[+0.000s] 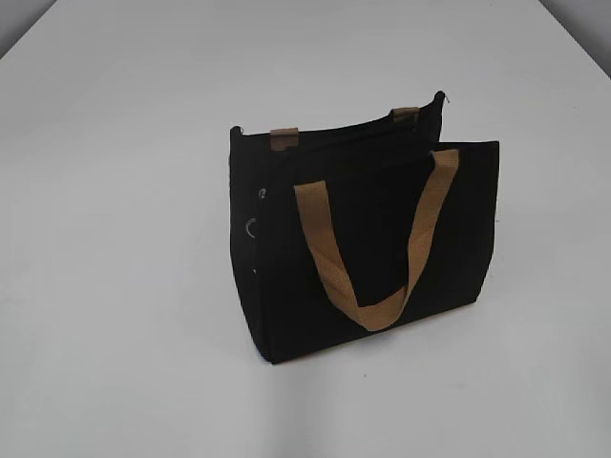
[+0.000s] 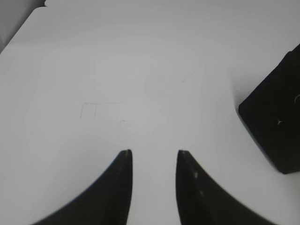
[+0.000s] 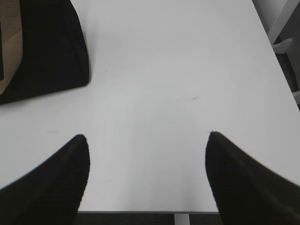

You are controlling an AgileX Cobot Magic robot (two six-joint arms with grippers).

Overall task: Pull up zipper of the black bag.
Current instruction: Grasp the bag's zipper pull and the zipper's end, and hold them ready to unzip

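exterior view: black bag [image 1: 368, 253] upright mid-table [image 1: 115, 191], top gaping, zipper [image 1: 252, 227] low on the left end, so nothing done yet; no arms visible. left wrist view: left gripper [image 2: 153, 152] parted and holding nothing, hovering over bare table, bag corner [image 2: 276, 126] off to the right. right wrist view: right gripper [image 3: 147, 136] spread wide, holding nothing, bag [image 3: 51, 51] at upper left. whole pull left to do.

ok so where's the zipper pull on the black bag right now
In the exterior view the zipper hangs on the left end of the black bag, partway down that narrow side, left of the tan handle. Neither pincer is near it.
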